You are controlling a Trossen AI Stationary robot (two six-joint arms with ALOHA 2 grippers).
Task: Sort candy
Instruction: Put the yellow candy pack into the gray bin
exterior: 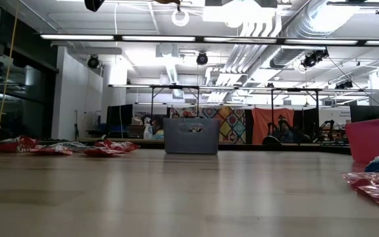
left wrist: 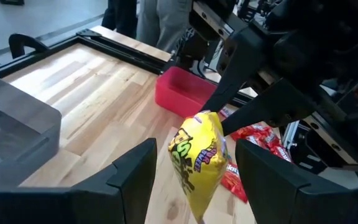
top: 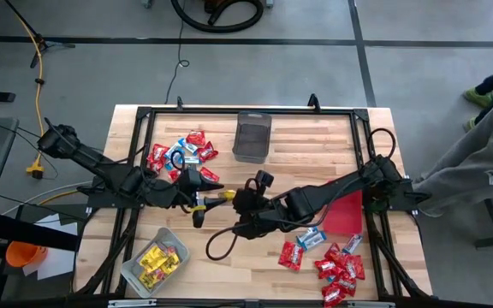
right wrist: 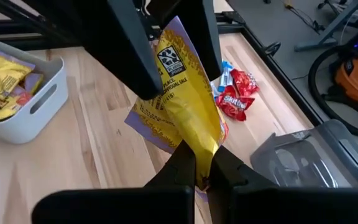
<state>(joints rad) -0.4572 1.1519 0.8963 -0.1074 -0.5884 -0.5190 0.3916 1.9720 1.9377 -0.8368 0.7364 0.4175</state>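
Note:
A yellow candy packet [left wrist: 197, 158] hangs above the table's middle, and my right gripper [right wrist: 202, 163] is shut on it. My left gripper [left wrist: 196, 149] is open. Its two fingers stand on either side of the same packet [top: 218, 196], with a gap showing on each side in the left wrist view. Red and blue-and-white candy [top: 182, 156] lies on the table's far left part. More red candy [top: 341, 269] lies at the near right. Several yellow packets lie in the opaque light grey bin [top: 135, 272]. My right gripper pinches one narrow end of the yellow packet [right wrist: 201, 144] between its two fingers. The fingers come from the table's right side, slanting down. The packet is lifted clear of the table and sticks out beyond the fingertips, between my left gripper's fingers.
A see-through grey plastic bin [top: 252, 135] stands at the far middle. A red bin [top: 345, 212] sits at the right, under my right arm. Black frame rails [top: 229, 109] run around the table. A person [top: 478, 167] stands past the right edge. Bare wood lies at the near middle.

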